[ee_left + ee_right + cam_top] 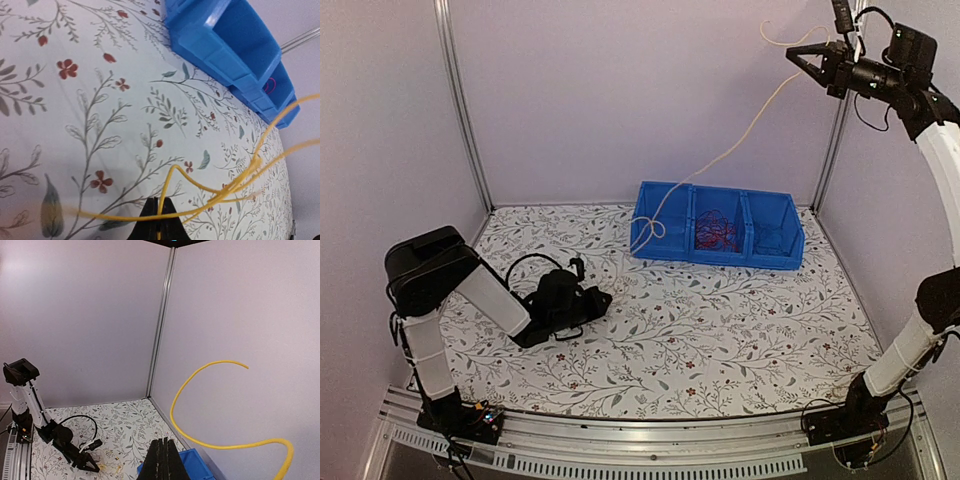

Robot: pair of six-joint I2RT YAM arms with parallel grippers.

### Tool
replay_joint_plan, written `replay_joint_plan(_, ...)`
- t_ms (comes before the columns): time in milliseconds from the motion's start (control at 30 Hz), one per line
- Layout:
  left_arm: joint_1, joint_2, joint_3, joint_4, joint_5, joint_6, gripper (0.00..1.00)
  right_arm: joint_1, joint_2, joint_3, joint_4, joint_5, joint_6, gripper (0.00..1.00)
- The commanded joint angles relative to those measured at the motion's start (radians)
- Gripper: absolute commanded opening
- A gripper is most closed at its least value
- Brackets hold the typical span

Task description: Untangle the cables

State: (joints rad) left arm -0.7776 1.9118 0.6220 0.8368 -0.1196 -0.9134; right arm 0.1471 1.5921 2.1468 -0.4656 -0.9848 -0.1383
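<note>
A long yellow cable (740, 140) runs from my right gripper (800, 58), held high at the back right corner, down to a small loop at the left compartment of the blue bin (720, 256). A red cable bundle (717, 230) lies in the middle compartment. In the right wrist view my right gripper (164, 442) is shut, and the cable's free end (172, 410) curls beside it. My left gripper (605, 298) moves low over the table left of the bin. In the left wrist view it (160, 202) is shut on a yellow cable strand (194, 183).
The blue bin (220, 55) has three compartments and stands at the back middle of the flowered table (720, 340). Grey walls and metal posts (460, 100) close in the back and sides. A black arm cable (530, 262) loops beside the left wrist.
</note>
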Motion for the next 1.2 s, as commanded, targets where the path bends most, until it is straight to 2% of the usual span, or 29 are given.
replay_joint_plan(0, 0.031, -0.076, -0.069, -0.04, -0.024, -0.072, 0.0, -0.1, 0.027, 0.061, 0.028, -0.01, 0.043, 0.0)
replay_joint_plan(167, 0.047, -0.175, -0.141, -0.169, -0.129, -0.086, 0.0, -0.22, 0.025, 0.067, 0.081, 0.003, 0.076, 0.0)
replay_joint_plan(333, 0.06, -0.257, -0.189, -0.301, -0.202, -0.118, 0.0, -0.248, 0.019, 0.071, 0.084, 0.05, 0.066, 0.0)
replay_joint_plan(467, 0.076, -0.346, -0.255, -0.425, -0.279, -0.212, 0.0, -0.289, 0.023, 0.118, 0.085, 0.132, 0.045, 0.0)
replay_joint_plan(600, 0.087, -0.391, -0.291, -0.52, -0.304, -0.295, 0.0, -0.35, 0.035, 0.157, 0.117, 0.209, 0.091, 0.0)
replay_joint_plan(800, 0.089, -0.383, -0.318, -0.566, -0.309, -0.345, 0.0, -0.388, 0.052, 0.189, 0.149, 0.269, 0.109, 0.0)
replay_joint_plan(933, 0.088, -0.382, -0.332, -0.553, -0.301, -0.354, 0.0, -0.388, 0.039, 0.118, 0.167, 0.249, 0.111, 0.0)
replay_joint_plan(1167, 0.089, -0.406, -0.376, -0.603, -0.32, -0.412, 0.0, -0.418, 0.027, 0.193, 0.154, 0.445, 0.002, 0.0)
